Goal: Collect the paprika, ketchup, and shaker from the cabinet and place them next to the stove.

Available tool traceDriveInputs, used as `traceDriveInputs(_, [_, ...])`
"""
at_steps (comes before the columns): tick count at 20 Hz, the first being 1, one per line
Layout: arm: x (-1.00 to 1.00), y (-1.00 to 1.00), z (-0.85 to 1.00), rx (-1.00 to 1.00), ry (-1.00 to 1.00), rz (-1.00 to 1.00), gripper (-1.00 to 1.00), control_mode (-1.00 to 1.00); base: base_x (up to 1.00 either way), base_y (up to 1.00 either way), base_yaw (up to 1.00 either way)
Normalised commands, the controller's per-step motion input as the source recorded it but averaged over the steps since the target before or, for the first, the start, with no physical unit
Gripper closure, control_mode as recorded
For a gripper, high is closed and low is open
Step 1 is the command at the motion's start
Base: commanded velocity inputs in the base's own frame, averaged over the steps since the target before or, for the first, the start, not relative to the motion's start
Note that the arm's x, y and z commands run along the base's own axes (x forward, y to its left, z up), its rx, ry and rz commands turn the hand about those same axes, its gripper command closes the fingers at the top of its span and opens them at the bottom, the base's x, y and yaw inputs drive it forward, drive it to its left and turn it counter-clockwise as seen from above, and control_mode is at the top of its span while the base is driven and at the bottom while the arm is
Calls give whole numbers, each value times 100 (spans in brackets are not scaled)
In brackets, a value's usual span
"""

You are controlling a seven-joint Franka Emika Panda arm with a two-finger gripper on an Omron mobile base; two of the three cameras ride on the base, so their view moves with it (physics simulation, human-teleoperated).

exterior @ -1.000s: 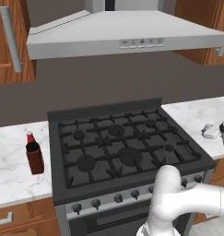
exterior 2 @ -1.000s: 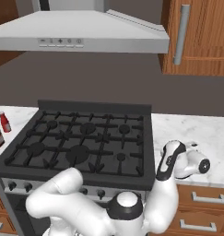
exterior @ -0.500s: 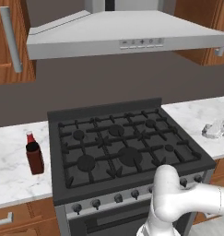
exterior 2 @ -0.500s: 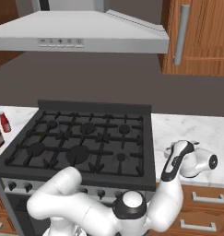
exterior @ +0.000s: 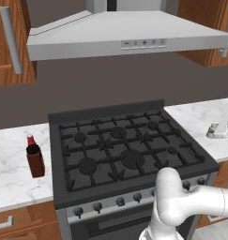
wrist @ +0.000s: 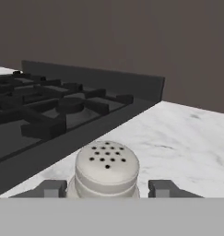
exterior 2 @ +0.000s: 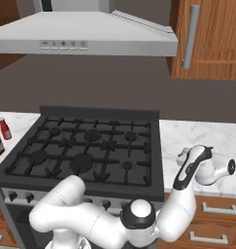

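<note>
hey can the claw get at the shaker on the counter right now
Probably yes. The shaker stands upright on the marble counter right of the stove, directly between the claw fingertips, a gap showing on each side, nothing blocking.

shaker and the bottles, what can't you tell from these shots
- shaker: base hidden behind the gripper body in the hand view, so its contact with the counter is unseen.
- gripper: a gap shows beside the shaker on each side.
- ketchup: left base view, lower body hidden behind the paprika; label unreadable.
</note>
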Motion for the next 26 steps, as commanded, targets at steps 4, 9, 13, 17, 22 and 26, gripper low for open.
traceDriveInputs(4, [-11, 0, 32, -4, 0, 0, -100, -100, 0, 0, 0])
traceDriveInputs(9, [-23, 1, 49, -6, -1, 0, -100, -100, 0, 0, 0])
traceDriveInputs(13, [-40, 8, 64, -7, -8, 0, -100, -100, 0, 0, 0])
traceDriveInputs(17, [-76, 13, 66, -6, -10, 0, -100, -100, 0, 0, 0])
traceDriveInputs(22, [-91, 44, 31, -11, -7, 0, -100, -100, 0, 0, 0])
traceDriveInputs(26, [-99, 76, 5, -16, -2, 0, -100, -100, 0, 0, 0])
